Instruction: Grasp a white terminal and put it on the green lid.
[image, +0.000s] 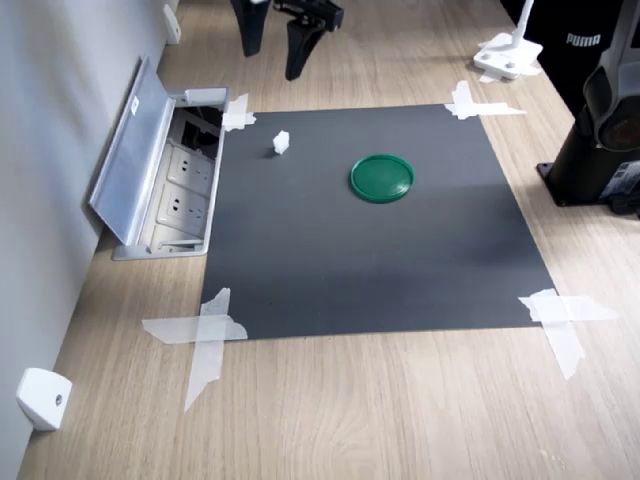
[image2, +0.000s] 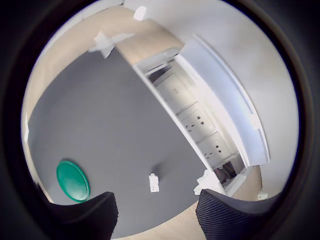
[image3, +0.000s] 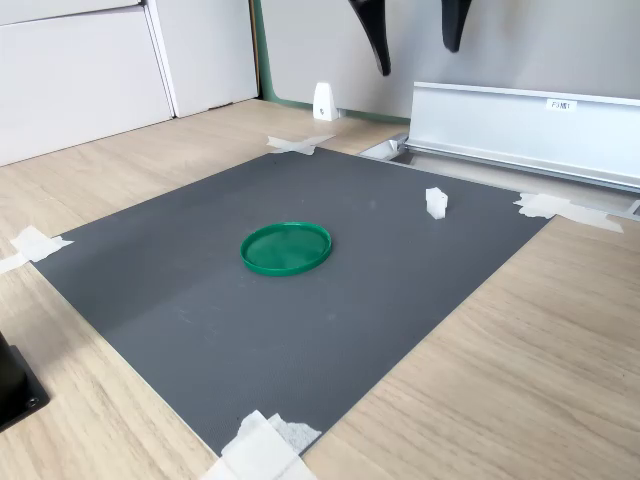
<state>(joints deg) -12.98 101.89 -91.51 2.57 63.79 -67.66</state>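
Note:
The white terminal stands upright on the dark grey mat, near the mat's corner beside the socket box. The green lid lies flat near the mat's middle, well apart from the terminal. My gripper hangs open and empty high above the mat's edge, over the terminal's side. In the wrist view the terminal shows between and beyond the two black fingers, with the lid off to one side.
A recessed socket box with its grey lid raised borders the mat beside the terminal. White tape crosses hold the mat's corners. A white wedge piece sits by the wall. A black stand and a white base stand on the first exterior view's right.

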